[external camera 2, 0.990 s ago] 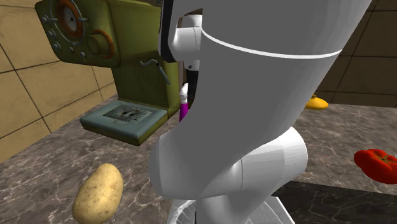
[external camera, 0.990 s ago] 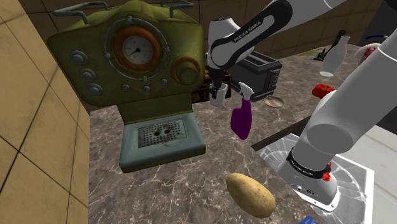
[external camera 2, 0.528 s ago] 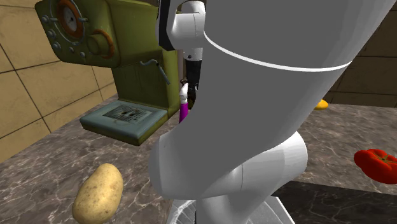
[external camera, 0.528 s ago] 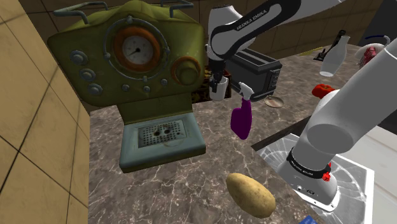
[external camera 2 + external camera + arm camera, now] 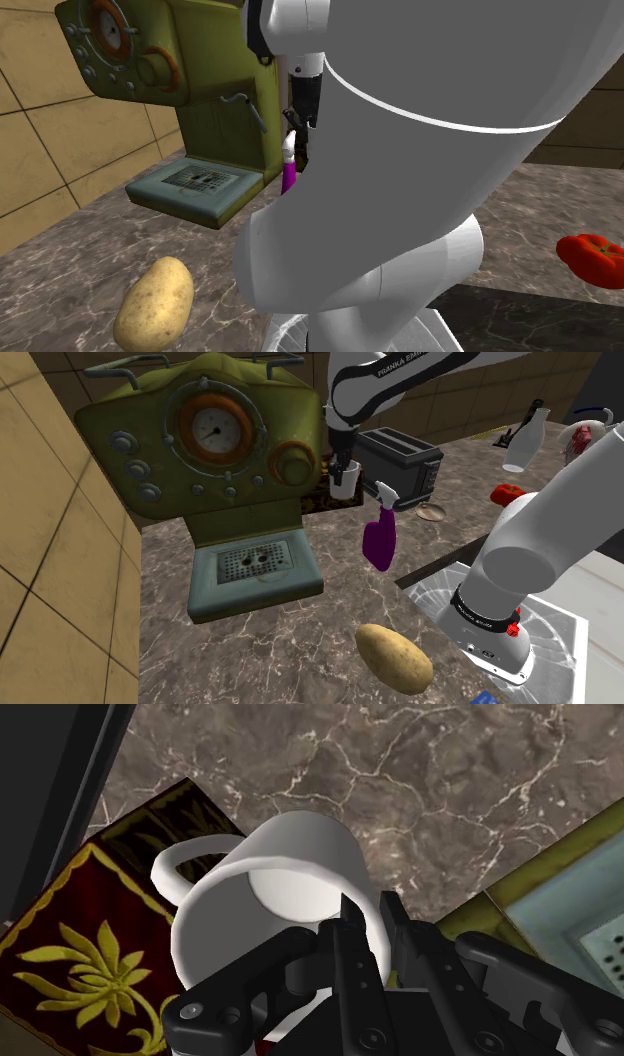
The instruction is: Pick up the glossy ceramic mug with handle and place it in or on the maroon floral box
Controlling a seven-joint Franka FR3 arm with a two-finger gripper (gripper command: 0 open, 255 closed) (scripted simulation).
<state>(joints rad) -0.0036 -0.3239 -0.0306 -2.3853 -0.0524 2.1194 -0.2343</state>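
Since a second ago the mug (image 5: 343, 479) has risen off the tabletop (image 5: 300, 642), carried straight up by the tool (image 5: 345, 464), while everything else has stayed put. The mug hangs upright in the air, near the far edge of the tabletop, between the coffee machine (image 5: 200, 442) and the toaster (image 5: 400, 462). In the wrist view the tool (image 5: 368, 914) is clenched on the white mug (image 5: 300, 849), one finger inside the rim and one outside, pinching the wall on the side away from the handle. The handle points toward the maroon box (image 5: 80, 954) with yellow flowers, which lies below and just beside the mug. The lift is still under way and the carry is in hand. The next move calls for a short shift sideways until the mug is over the box's top, then a gentle lowering before letting go.
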